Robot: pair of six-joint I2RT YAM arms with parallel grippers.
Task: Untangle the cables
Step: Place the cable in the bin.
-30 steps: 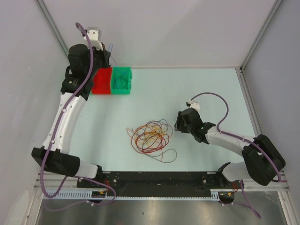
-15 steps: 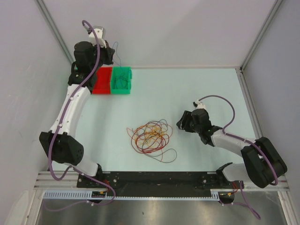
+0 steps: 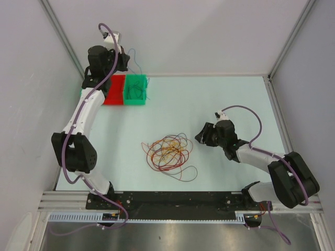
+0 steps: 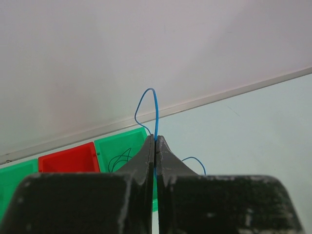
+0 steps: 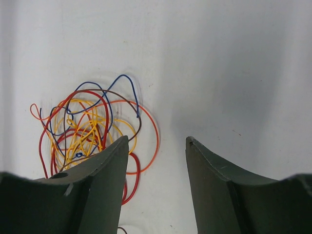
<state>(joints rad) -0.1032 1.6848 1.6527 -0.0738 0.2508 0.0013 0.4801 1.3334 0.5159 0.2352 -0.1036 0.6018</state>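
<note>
These cables (image 3: 168, 153) should handle as near weightless, limp and springy, and they're thin enough to slip from the pads. I'd pinch one strand where a loop stands free at the heap's edge, not in the knotted middle. They lie mid-table in a loose nest of red, orange, yellow, brown and blue loops. My left claw (image 4: 155, 140) is clamped on a single blue wire (image 4: 146, 103), held up over the green bin (image 4: 105, 146) at the far left. My right claw (image 5: 157, 141) is partly spread and empty, just right of the heap
</note>
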